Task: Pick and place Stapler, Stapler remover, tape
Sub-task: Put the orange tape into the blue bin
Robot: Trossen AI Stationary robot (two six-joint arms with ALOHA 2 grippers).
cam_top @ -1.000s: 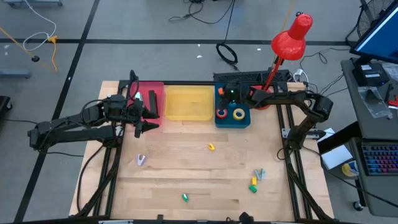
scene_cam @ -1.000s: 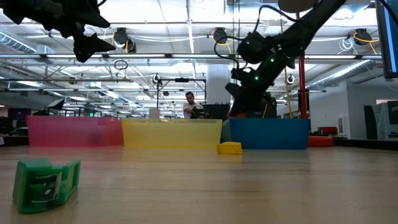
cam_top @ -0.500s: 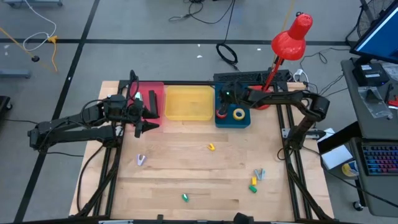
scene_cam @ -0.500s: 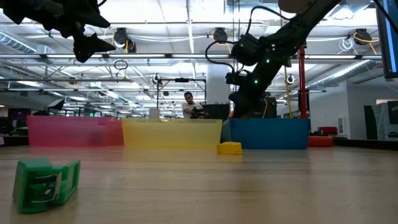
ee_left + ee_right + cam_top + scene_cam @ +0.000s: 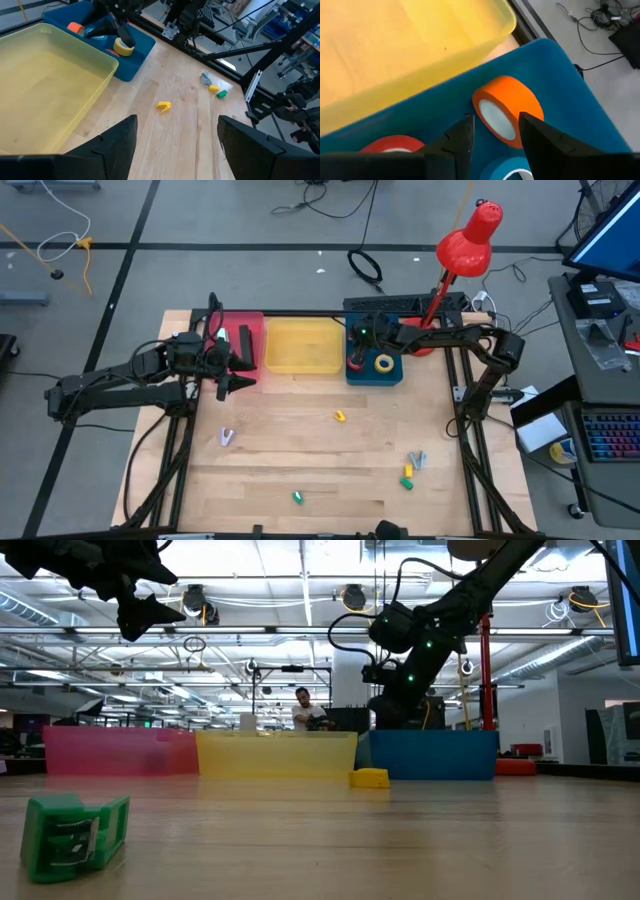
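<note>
1. Orange tape roll (image 5: 507, 110) lies on edge in the blue bin (image 5: 580, 100), and your right gripper (image 5: 495, 131) hangs just over it, fingers parted to either side of the roll. You cannot tell from the wrist view whether the pads touch it, so read this as a roll being let go or just set down, not a firm hold.

2. In that same bin you can see the red roll (image 5: 395, 143) and part of the blue roll (image 5: 507, 170); from above, the yellow roll (image 5: 384, 363) lies flat in the bin's right half. All four tapes appear to be in.

3. Your left gripper (image 5: 172, 145) waits in the air above the pink bin (image 5: 240, 345), fingers wide apart and holding nothing.

4. The yellow bin (image 5: 303, 346) between the pink and blue ones looks bare inside.

5. Still out on the wooden table (image 5: 300, 450): a small yellow piece (image 5: 340, 416) near the middle, a grey piece (image 5: 226, 438) to the left, a green piece (image 5: 297, 498) near the front edge, and a grey, yellow and green cluster (image 5: 411, 468) to the right. They are all stapler removers.

6. Judged from this, tape is done; only stapler removers remain.
</note>
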